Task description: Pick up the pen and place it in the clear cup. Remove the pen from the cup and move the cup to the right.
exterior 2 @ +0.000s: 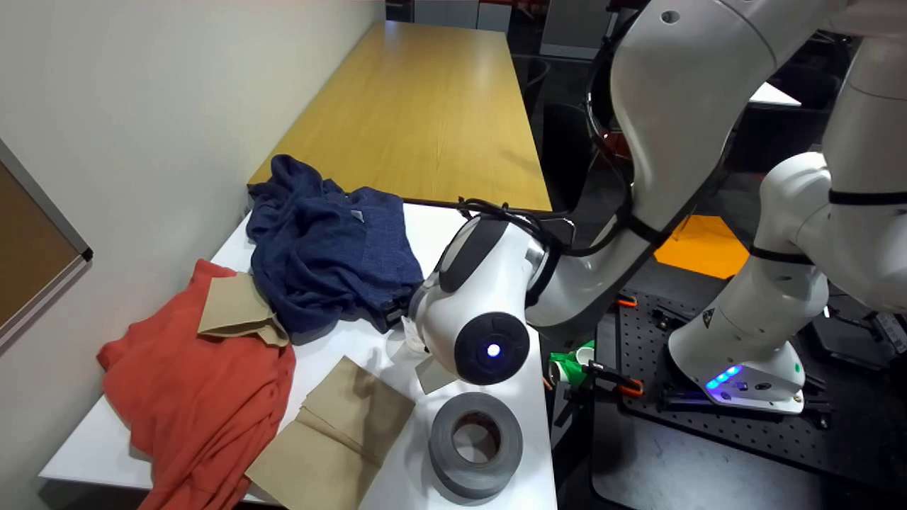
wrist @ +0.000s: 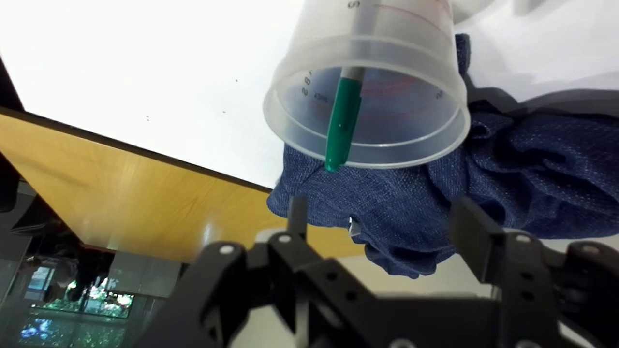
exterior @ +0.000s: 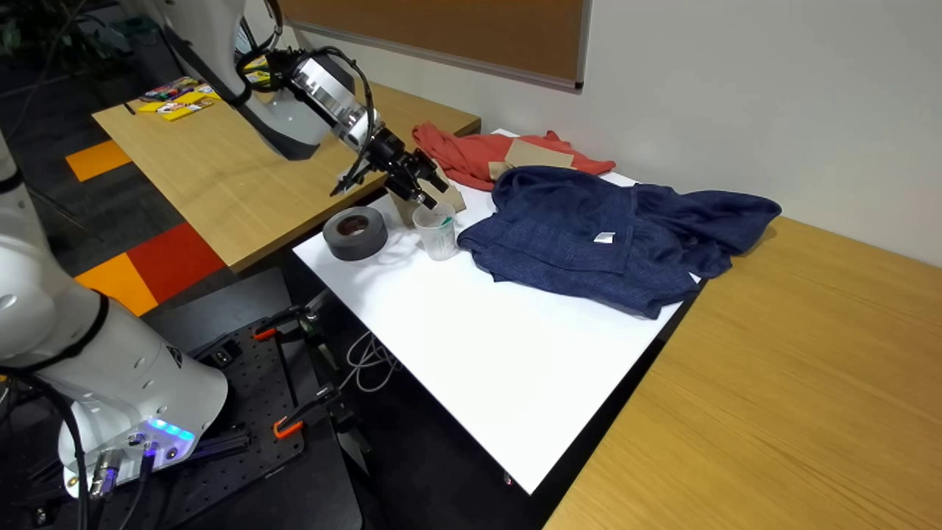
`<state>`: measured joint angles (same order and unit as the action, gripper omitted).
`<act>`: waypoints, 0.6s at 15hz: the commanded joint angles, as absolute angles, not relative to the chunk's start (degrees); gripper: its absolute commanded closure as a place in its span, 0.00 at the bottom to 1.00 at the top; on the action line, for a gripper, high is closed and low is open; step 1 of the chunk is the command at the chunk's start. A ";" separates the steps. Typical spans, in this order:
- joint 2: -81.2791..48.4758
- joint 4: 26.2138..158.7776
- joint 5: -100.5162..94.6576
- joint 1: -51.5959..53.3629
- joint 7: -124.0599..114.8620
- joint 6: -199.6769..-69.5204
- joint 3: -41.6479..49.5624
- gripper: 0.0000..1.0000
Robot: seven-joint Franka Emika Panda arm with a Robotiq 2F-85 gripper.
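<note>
The clear cup point(exterior: 440, 243) stands upright on the white table, between the grey tape ring and the blue garment in an exterior view. In the wrist view, the cup's wall point(wrist: 406, 29) and round rim fill the upper middle. The pen point(wrist: 343, 121) stands inside the cup, leaning on the rim, with its green cap end sticking out. Its green shows faintly in an exterior view point(exterior: 447, 221). My gripper point(wrist: 381, 205) is open and empty, its fingers apart and not touching pen or cup. It is just above the cup rim in an exterior view point(exterior: 434, 193).
A grey tape roll point(exterior: 355, 234) lies beside the cup. A dark blue garment point(exterior: 574, 228) lies close on the cup's other side. A red cloth point(exterior 2: 205, 389) and brown paper pieces point(exterior 2: 333, 439) lie toward the wall. Wooden tables point(exterior: 809, 383) adjoin the white table point(exterior: 515, 368).
</note>
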<state>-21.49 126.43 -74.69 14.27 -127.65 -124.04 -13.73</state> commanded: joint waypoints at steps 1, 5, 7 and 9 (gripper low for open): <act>-18.66 129.63 -73.83 13.60 -128.89 -127.56 -13.49 0.53; -17.98 131.44 -73.57 13.39 -130.17 -129.35 -13.43 0.51; -17.81 132.23 -73.44 13.21 -130.77 -130.17 -13.28 0.48; -17.77 132.81 -73.44 12.95 -131.56 -130.79 -13.09 0.48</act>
